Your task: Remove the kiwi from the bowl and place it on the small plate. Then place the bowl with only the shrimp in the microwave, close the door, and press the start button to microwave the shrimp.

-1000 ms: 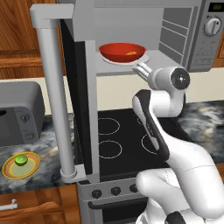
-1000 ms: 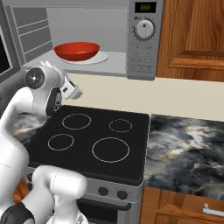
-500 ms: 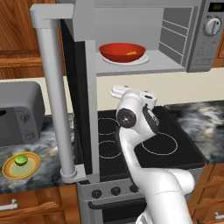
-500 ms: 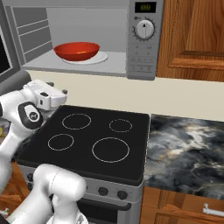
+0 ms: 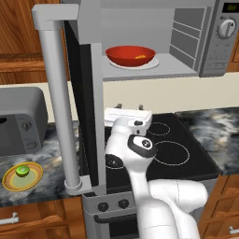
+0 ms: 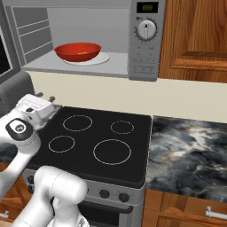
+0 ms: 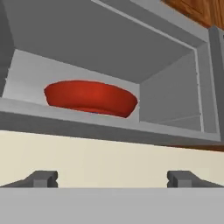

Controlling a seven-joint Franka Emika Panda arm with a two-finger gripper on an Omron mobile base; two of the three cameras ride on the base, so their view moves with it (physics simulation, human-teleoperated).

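Red bowl [image 5: 130, 55] sits on the white tray inside the microwave [image 6: 146, 40], shrimp inside; kiwi [image 5: 22, 171] rests on the small plate [image 5: 11, 181]. The gripper [image 5: 128, 106], jaws wide and empty, hangs low over the stove. Judged next: swing toward 9 o'clock to push the door [image 5: 70, 93] closed.

One microwave [image 5: 154, 35], one door [image 5: 84, 93] with one handle [image 5: 58, 102]. One red bowl [image 5: 130, 55], one shrimp [image 5: 138, 57], one white tray [image 5: 140, 65]. One yellow plate [image 5: 22, 176], one kiwi [image 5: 22, 171]. One toaster oven [image 5: 21, 121]. Four stove rings [image 6: 91, 137].
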